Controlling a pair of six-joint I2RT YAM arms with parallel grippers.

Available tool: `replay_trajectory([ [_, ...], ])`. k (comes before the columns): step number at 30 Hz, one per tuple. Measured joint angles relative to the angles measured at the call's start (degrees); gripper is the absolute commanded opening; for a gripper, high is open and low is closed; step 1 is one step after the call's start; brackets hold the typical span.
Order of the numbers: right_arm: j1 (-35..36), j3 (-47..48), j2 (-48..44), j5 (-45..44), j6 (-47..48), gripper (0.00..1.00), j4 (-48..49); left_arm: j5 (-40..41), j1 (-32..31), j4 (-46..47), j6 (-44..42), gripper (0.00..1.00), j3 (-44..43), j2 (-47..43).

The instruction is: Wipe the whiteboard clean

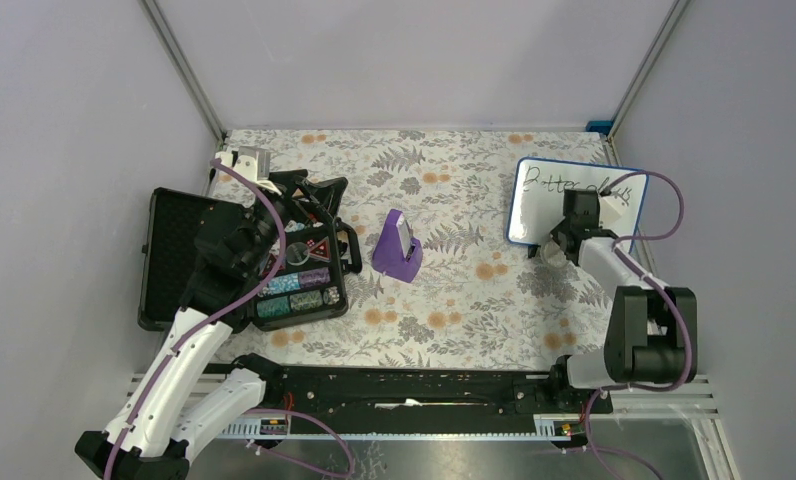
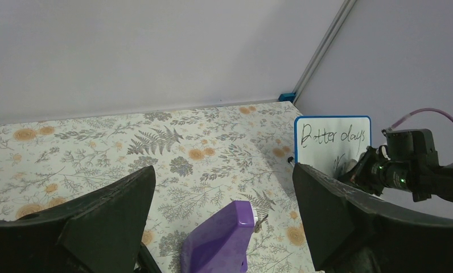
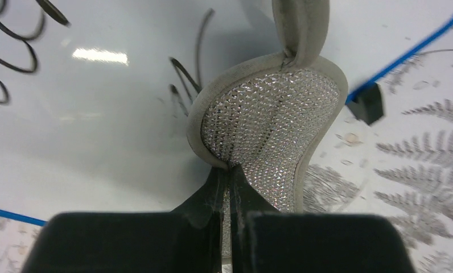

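Silver-studded cloth (image 3: 270, 131), clamped tight in the right gripper (image 3: 230, 176), lies against the lower edge of the whiteboard (image 1: 534, 205), which sits at the table's far right side, black handwriting across it. The left gripper (image 2: 223, 170) hangs with fingers spread wide above the floral tablecloth (image 1: 454, 170).

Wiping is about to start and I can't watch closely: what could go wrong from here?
The right claw pinches the glittery pad only at its edge, so it may fold or slip out when dragged. Nothing steadies the whiteboard: the left claw hangs open, away from it, so the board may slide under pressure. The pad is near the board's lower edge, while the writing lies further up and could be missed.
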State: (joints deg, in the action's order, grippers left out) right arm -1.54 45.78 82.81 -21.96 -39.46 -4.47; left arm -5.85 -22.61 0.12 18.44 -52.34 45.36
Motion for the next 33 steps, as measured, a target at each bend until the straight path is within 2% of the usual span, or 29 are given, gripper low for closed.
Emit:
replay_trajectory([
  [5, -0.2, -2.5, -8.2, 0.7, 4.3, 0.00, -1.5, -0.2, 0.0, 0.0, 0.0, 0.99, 0.0, 0.0],
  [9, -0.2, 0.4, -10.0, 2.4, 6.1, 0.00, -0.6, -0.4, -0.1, 0.0, 0.0, 0.99, 0.0, 0.0],
  [15, -0.1, 10.0, -3.2, 5.8, 6.2, 0.00, 1.9, -0.4, -0.1, 0.0, 0.0, 0.99, 0.0, 0.0],
  [21, -0.1, 13.3, 3.7, 7.1, 5.0, 0.00, 2.9, -0.4, -0.1, 0.0, 0.0, 0.99, 0.0, 0.1],
  [27, -0.5, 11.3, 5.4, 6.5, 2.6, 0.00, 4.8, -0.4, -0.1, 0.0, 0.0, 0.99, 0.0, 0.1],
  [33, -1.6, 0.8, 1.5, 5.3, -0.1, 0.00, 7.8, -0.3, -0.3, 0.0, 0.0, 0.99, 0.0, 0.1],
])
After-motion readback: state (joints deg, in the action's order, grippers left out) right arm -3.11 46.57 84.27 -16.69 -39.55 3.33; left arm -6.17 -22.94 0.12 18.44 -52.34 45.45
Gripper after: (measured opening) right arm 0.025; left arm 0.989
